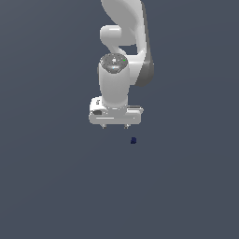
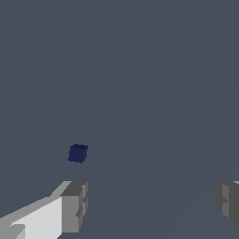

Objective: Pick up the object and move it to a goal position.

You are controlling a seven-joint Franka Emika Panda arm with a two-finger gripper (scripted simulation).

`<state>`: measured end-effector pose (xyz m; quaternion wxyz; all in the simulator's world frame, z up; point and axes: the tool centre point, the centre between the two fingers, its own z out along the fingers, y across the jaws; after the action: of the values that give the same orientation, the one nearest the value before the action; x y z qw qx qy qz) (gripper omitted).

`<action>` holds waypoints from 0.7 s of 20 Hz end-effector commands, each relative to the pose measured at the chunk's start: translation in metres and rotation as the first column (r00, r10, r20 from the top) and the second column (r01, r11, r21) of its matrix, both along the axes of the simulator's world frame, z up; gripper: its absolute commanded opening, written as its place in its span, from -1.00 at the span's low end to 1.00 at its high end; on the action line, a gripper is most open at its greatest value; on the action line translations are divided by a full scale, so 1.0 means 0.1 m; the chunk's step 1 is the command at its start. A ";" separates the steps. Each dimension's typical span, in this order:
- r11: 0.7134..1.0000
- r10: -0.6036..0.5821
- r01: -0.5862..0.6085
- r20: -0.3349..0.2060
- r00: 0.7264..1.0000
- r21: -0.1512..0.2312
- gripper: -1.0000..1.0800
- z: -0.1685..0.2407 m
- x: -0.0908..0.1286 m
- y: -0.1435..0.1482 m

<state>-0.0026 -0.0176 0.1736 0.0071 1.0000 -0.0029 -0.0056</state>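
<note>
The object is a tiny dark navy-blue block on the plain grey-blue floor, a little to the exterior view's right of and below my white gripper. The gripper points down, its two short fingertips spread wide, empty. In the wrist view the block lies apart from the gripper, just beyond one grey finger pad; the other pad is far across. Nothing sits between the pads.
The white arm rises from the gripper toward the top of the exterior view. The floor is a uniform grey-blue surface with no other objects or edges showing.
</note>
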 end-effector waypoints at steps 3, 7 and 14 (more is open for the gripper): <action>1.000 0.002 -0.002 -0.002 1.000 -0.001 0.92 -0.01 0.00 -0.01; 1.000 0.017 -0.017 -0.013 1.000 -0.012 0.92 -0.06 -0.03 -0.10; 0.999 0.028 -0.029 -0.025 0.999 -0.022 0.92 -0.10 -0.06 -0.18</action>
<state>-0.0090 -0.0360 0.1635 0.0181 0.9996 0.0104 -0.0177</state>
